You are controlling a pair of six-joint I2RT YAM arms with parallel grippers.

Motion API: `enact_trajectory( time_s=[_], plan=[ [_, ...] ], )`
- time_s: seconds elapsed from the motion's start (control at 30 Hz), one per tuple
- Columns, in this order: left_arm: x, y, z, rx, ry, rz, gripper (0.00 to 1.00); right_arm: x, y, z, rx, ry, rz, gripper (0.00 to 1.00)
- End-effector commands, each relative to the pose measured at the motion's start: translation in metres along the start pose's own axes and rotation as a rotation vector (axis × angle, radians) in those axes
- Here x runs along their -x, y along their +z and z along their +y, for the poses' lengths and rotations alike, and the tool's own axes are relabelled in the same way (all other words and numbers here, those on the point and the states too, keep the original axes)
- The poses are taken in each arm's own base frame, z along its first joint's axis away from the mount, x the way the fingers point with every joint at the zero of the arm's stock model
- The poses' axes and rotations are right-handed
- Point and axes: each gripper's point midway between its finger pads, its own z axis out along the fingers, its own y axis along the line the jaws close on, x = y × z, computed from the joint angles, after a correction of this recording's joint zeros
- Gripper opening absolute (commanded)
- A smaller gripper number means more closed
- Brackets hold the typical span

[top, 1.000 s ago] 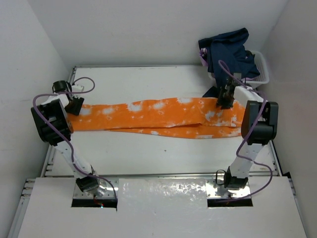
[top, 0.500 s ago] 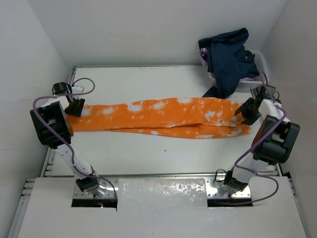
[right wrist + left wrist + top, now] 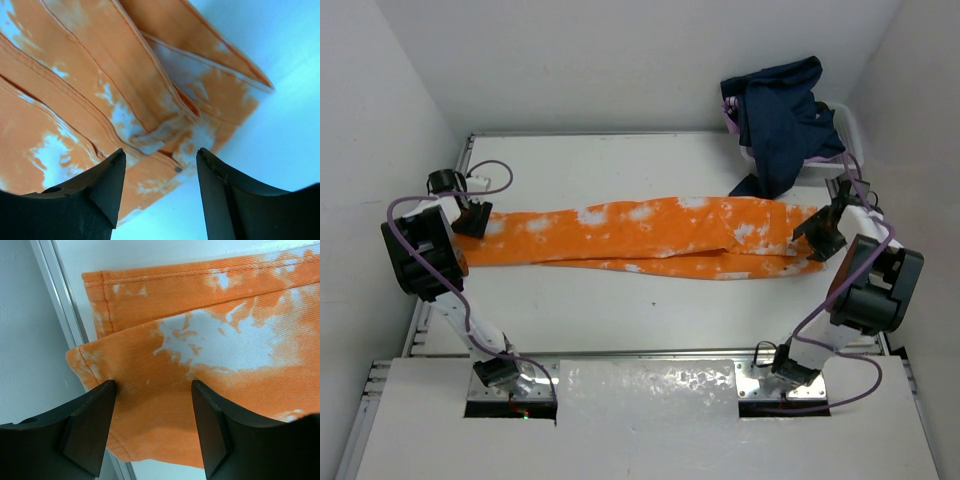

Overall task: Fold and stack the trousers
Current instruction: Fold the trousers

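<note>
Top external view: the trousers (image 3: 650, 235) lie stretched across the table (image 3: 620, 160), running from one gripper to the other. The left gripper (image 3: 470, 215) sits at the leg-hem end of the cloth, which extends away from it toward the right arm. The right gripper (image 3: 820, 235) sits at the wider waist end, with the cloth reaching away from it toward the left arm. Beyond the right gripper, at the far corner of the table, a dark blue garment (image 3: 780, 120) is heaped over a white basket (image 3: 855, 135).

Left wrist view: the left gripper (image 3: 150, 390) has its fingers (image 3: 87, 430) standing apart, with nothing clamped. The trousers (image 3: 210, 315) fill the space just ahead of and between the fingertips. Two stitched leg hems lie one over the other, with the nearer one reaching the left fingertip. A metal rail (image 3: 60, 305) runs along the table edge just to the left of the fingers.

Right wrist view: the right gripper (image 3: 160, 160) is also spread, and its fingers (image 3: 220, 200) hold nothing. Orange and white layers of the trousers (image 3: 100, 75) lie ahead of and to the left of the gap. A folded seamed corner sits right in front of the fingertips, and bare table (image 3: 280, 125) lies ahead to the right.
</note>
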Motion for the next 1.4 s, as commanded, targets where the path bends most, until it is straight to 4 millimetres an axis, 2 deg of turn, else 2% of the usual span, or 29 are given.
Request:
enact_trajectory(
  time_s=[0.0,0.13,0.27,0.47,0.53,0.57,0.63,0.67,0.8,0.93,1.0,1.07,1.1,1.13,1.2,1.33,1.37],
  plan=[
    [0.007,-0.012,0.007,0.013,-0.012,-0.04,0.6,0.007,-0.013,-0.007,-0.028,0.035,-0.075,0.57],
    [0.009,-0.012,0.007,0.004,-0.013,-0.044,0.6,0.009,0.003,-0.007,-0.032,0.063,-0.077,0.56],
    [0.009,-0.014,0.009,0.012,0.0,-0.044,0.6,0.023,0.013,0.0,-0.034,0.078,-0.107,0.56],
    [0.007,-0.013,0.007,0.007,-0.003,-0.04,0.6,0.024,0.029,0.005,-0.034,0.106,-0.107,0.53],
    [0.007,-0.014,0.007,0.01,-0.001,-0.04,0.6,0.026,0.032,0.008,-0.039,0.099,-0.115,0.45],
    [0.007,-0.014,0.008,0.011,0.0,-0.037,0.6,0.03,0.032,0.007,-0.055,0.097,-0.13,0.32],
    [0.008,-0.014,0.009,0.018,0.006,-0.038,0.6,0.034,0.031,0.003,-0.08,0.086,-0.143,0.17],
    [0.007,-0.014,0.01,0.021,0.008,-0.038,0.6,0.035,0.031,0.002,-0.091,0.08,-0.146,0.13],
    [0.004,-0.012,0.008,0.015,0.006,-0.027,0.6,0.052,0.017,0.0,-0.121,0.025,-0.192,0.02],
    [-0.001,-0.008,0.005,0.011,0.004,-0.015,0.6,0.069,-0.007,0.006,-0.121,-0.04,-0.236,0.0],
    [-0.003,-0.006,0.004,0.011,0.004,-0.011,0.6,0.086,-0.028,0.018,-0.091,-0.083,-0.279,0.0],
    [-0.004,-0.004,0.005,0.018,0.003,-0.008,0.6,0.091,-0.046,0.022,-0.085,-0.128,-0.28,0.0],
    [-0.004,-0.003,0.005,0.018,0.001,-0.008,0.6,0.101,-0.059,0.029,-0.067,-0.137,-0.3,0.0],
    [-0.005,-0.002,0.005,0.018,0.0,-0.006,0.6,0.097,-0.065,0.027,-0.07,-0.149,-0.278,0.0],
    [-0.006,0.0,0.004,0.016,-0.003,-0.004,0.6,0.102,-0.081,0.031,-0.047,-0.168,-0.289,0.0],
    [-0.006,0.003,0.003,0.013,0.001,-0.002,0.6,0.1,-0.097,0.022,0.028,-0.104,-0.245,0.0],
    [-0.007,0.004,0.003,0.013,0.004,0.0,0.6,0.099,-0.101,0.013,0.032,-0.068,-0.241,0.0]
  ],
)
